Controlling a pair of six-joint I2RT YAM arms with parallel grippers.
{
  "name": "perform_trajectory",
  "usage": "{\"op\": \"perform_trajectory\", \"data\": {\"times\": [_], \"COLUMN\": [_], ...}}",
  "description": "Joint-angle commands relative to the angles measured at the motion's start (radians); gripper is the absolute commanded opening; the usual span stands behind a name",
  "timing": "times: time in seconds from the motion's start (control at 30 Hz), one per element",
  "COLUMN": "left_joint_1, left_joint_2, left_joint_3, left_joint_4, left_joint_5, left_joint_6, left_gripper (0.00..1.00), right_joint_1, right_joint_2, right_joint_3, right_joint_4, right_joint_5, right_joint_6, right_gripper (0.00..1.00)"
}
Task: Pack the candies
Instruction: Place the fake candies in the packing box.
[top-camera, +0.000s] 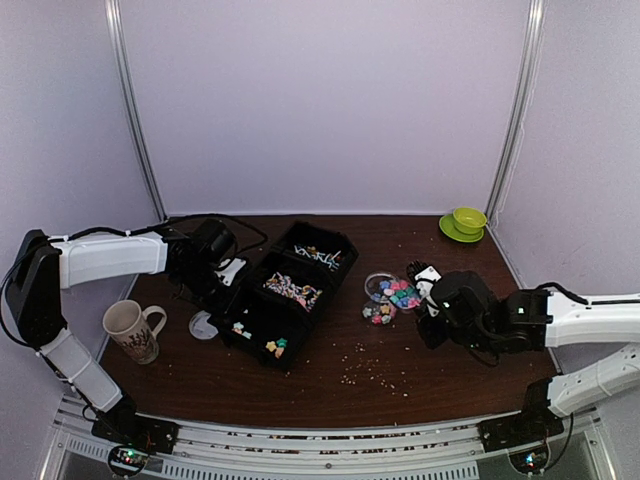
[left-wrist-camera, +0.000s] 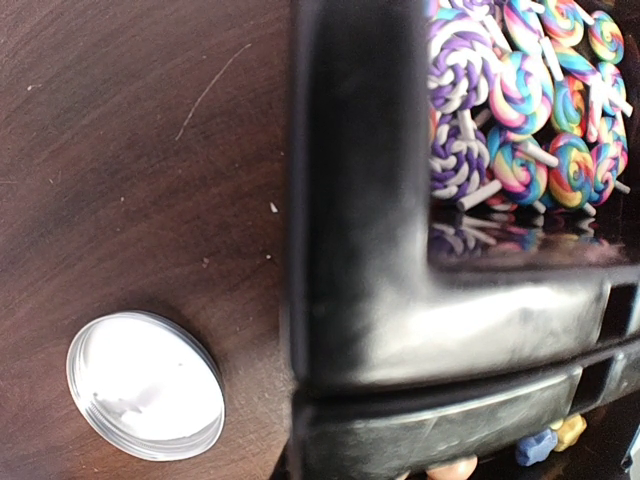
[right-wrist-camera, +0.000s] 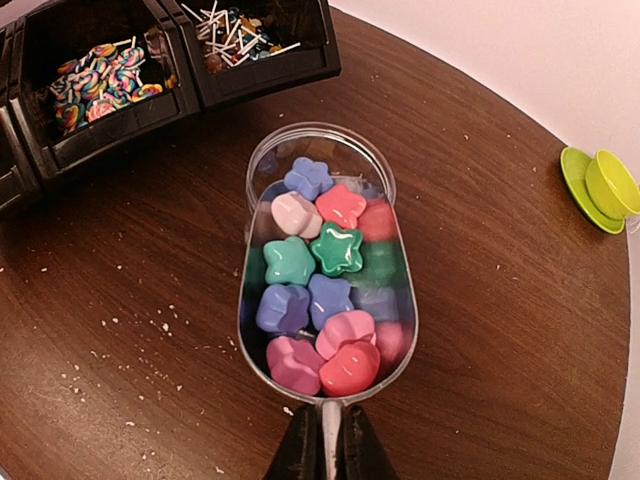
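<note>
Centre of the right wrist view: chunky pastel candies (right-wrist-camera: 325, 300) fill a clear scoop (right-wrist-camera: 244, 300). The closed right end effector (right-wrist-camera: 327, 447) pinches its thin handle at the bottom edge. The candies look hard, light and glossy, likely to roll, so the scoop is best carried level. Black bins (right-wrist-camera: 250, 75) crowd the upper left; open desk (right-wrist-camera: 500, 330) lies right. The left end effector (top-camera: 228, 272) is closed beside the bins.

Glossy candies (right-wrist-camera: 336, 250), clear plastic scoop (right-wrist-camera: 260, 165)
</note>
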Motion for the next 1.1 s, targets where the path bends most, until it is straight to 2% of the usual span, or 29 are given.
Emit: {"op": "perform_trajectory", "data": {"times": [0.0, 0.47, 1.07], "left_joint_1": [0.004, 0.004, 0.005], "left_joint_2": [-0.029, -0.035, -0.035], "left_joint_3": [0.077, 0.076, 0.076], "left_joint_4": [0.146, 0.146, 0.145], "left_joint_5": [0.064, 0.062, 0.063], "left_joint_6": [0.002, 0.002, 0.005], "left_gripper": [0.0, 0.0, 0.0], "right_joint_1": [-0.006, -0.023, -0.057], "right_joint_2": [0.014, 0.05, 0.091], "right_joint_3": [0.056, 0.2, 0.305], "right_joint_4": [-0.066, -0.282, -0.429], "right_joint_5": [-0.015, -0.075, -0.13], "right_joint_6": [0.026, 0.074, 0.029], "right_gripper": [0.0, 0.0, 0.0]}}
